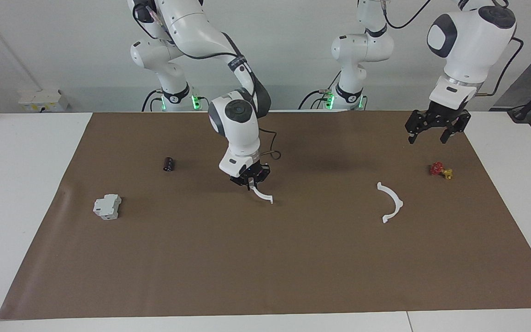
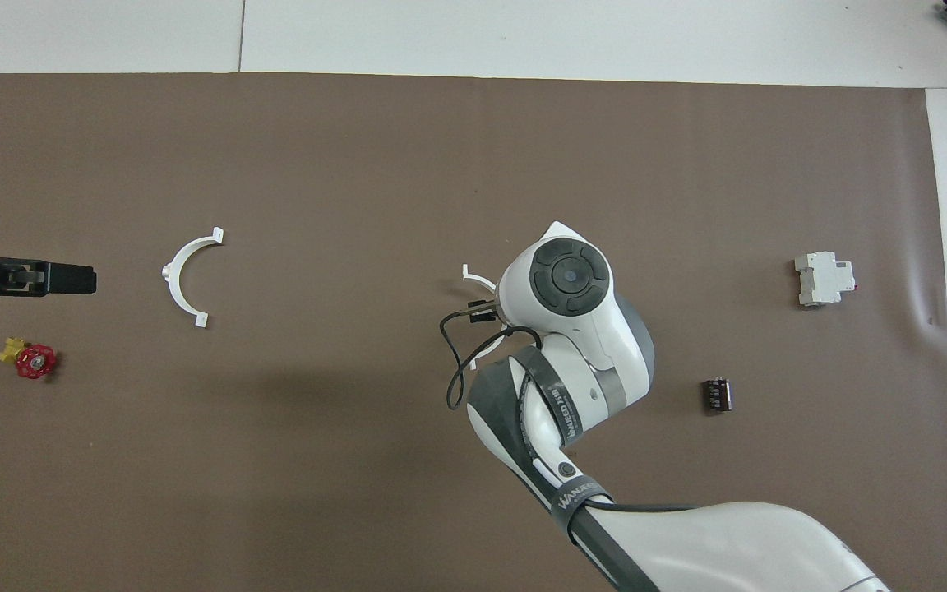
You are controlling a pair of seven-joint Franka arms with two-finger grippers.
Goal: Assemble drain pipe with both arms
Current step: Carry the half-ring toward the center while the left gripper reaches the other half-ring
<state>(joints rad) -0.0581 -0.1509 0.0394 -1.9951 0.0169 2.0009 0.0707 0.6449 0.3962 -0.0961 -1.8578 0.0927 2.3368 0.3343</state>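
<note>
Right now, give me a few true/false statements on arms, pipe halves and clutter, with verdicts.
1. The right gripper is shut on one white half-ring. True.
2. The other half-ring is in the left gripper. False: it lies on the brown mat; the left gripper is open, holding nothing.
3. The two halves are joined into a ring. False: they are well apart.
4. The red valve lies toward the left arm's end. True.
5. The grey block sits on the black cylinder. False: they lie apart.
</note>
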